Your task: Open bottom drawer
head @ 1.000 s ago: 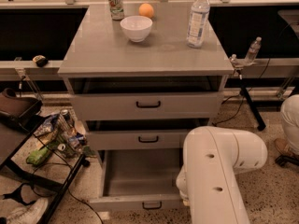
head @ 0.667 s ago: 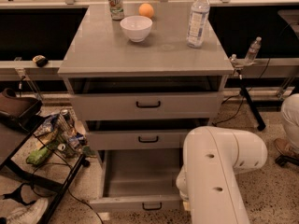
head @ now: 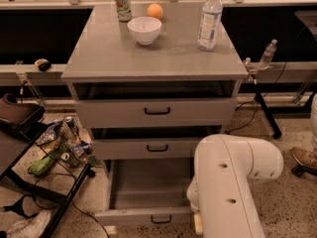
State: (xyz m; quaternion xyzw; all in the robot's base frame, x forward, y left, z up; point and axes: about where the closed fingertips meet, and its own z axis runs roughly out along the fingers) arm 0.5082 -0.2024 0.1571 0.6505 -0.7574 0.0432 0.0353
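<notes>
Sitting lowest in the grey cabinet [head: 153, 113], the bottom drawer [head: 146, 185] is standing pulled well out toward the camera, showing its plain grey inside, with its short front panel lying near the picture's lower edge. It is looking like a rigid metal box on runners, so I am judging it stiff, fairly light with nothing visible inside, and likely to slide straight rather than flex. The smooth panel is offering little grip, making the small black bar handle [head: 161, 219] at mid-front the sensible place to take hold. The white arm [head: 230, 182] is rising at lower right and covering the drawer's right side and front corner. The end effector is hiding behind that arm, presumably near the drawer's right end, and I cannot tell whether it is wide, narrow or holding anything. The runners are hidden too.
</notes>
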